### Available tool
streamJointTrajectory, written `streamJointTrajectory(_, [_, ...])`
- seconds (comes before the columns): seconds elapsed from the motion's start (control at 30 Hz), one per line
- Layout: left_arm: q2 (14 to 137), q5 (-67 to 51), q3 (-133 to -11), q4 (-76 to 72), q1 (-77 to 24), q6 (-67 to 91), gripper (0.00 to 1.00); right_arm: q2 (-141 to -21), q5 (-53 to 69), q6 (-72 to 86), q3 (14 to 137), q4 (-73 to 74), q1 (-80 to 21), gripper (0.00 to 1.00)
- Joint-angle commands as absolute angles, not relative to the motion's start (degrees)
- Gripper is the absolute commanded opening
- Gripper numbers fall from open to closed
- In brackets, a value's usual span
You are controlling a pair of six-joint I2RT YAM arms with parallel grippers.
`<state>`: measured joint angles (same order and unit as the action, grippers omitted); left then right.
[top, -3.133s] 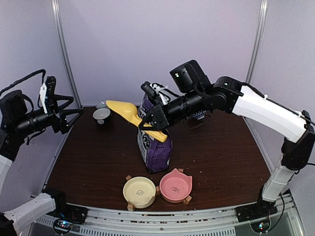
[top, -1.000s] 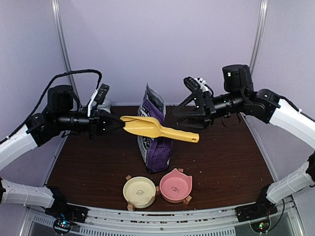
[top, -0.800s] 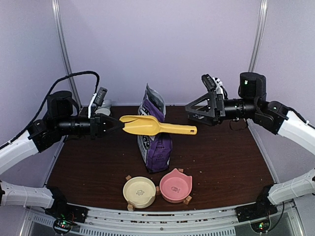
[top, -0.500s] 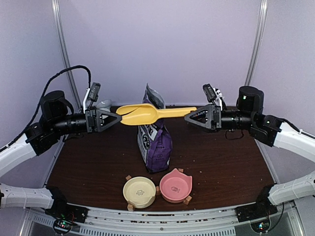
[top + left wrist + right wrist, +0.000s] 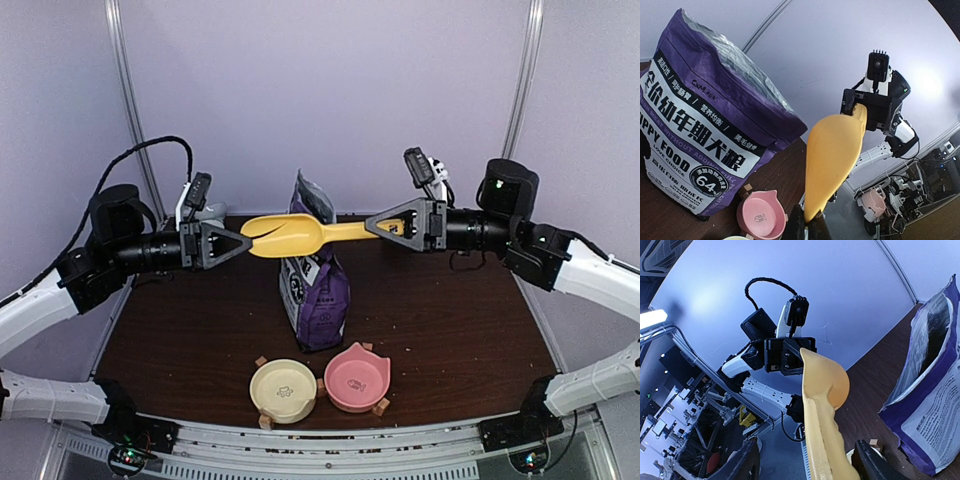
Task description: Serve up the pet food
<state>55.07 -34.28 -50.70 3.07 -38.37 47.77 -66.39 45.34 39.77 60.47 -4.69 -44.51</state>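
Observation:
A yellow scoop (image 5: 290, 235) hangs level in the air in front of the purple "PUPPY FOOD" bag (image 5: 318, 300), which stands upright mid-table. My left gripper (image 5: 243, 246) is shut on the tip of the scoop's bowl (image 5: 832, 160), pinched at the bottom of the left wrist view (image 5: 810, 221). From the right, my right gripper (image 5: 372, 228) straddles the handle end (image 5: 822, 440); its fingers (image 5: 742, 462) stand apart on either side, open, with gaps showing. The pet food is hidden inside the bag (image 5: 930, 390).
A cream bowl (image 5: 283, 390) and a pink bowl (image 5: 356, 378) sit side by side near the front edge, below the bag. A small grey bowl (image 5: 208, 212) stands at the back left. The dark wooden table (image 5: 450, 320) carries a few crumbs.
The left gripper came down and closed on the scoop's bowl. The right gripper moved in onto the handle end and its jaws have widened.

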Motion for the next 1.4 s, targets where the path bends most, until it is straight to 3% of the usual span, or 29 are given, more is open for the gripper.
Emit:
streamJointTrajectory(0.0, [55.38, -35.88, -52.56, 0.1, -38.54, 48.8, 0.0, -67.64, 47.0, 38.19, 63.05, -4.33, -45.68, 0.61])
streamJointTrajectory(0.1, [55.46, -36.86, -52.39, -0.41, -38.5, 49.48, 0.0, -67.93, 47.17, 38.15, 63.26, -4.65, -45.7, 0.58])
streamJointTrajectory(0.37, [56.03, -39.59, -52.47, -0.75, -38.51, 49.9, 0.0, -68.9, 49.49, 38.8, 63.49, -6.14, -45.78, 0.72])
streamJointTrajectory(0.5, [56.13, -39.37, -52.55, -0.62, -38.5, 50.03, 0.0, -69.04, 50.1, 38.02, 64.06, -4.92, -45.97, 0.73])
streamJointTrajectory(0.57, [56.24, -39.31, -52.64, -0.49, -38.54, 50.03, 0.0, -68.97, 50.0, 37.38, 64.39, -3.78, -46.06, 0.7])
streamJointTrajectory(0.8, [56.86, -39.35, -52.72, -0.59, -38.5, 50.44, 0.0, -69.16, 49.96, 36.14, 64.93, -1.71, -46.15, 0.45])
streamJointTrajectory(1.1, [57.1, -38.84, -52.91, -0.26, -38.5, 50.97, 0.0, -69.61, 50.84, 32.99, 66.54, 3.28, -46.27, 0.48])
streamJointTrajectory(1.37, [57.74, -38.77, -52.83, -0.35, -38.5, 51.06, 0.0, -69.67, 50.78, 31.51, 66.84, 5.31, -46.32, 0.27])
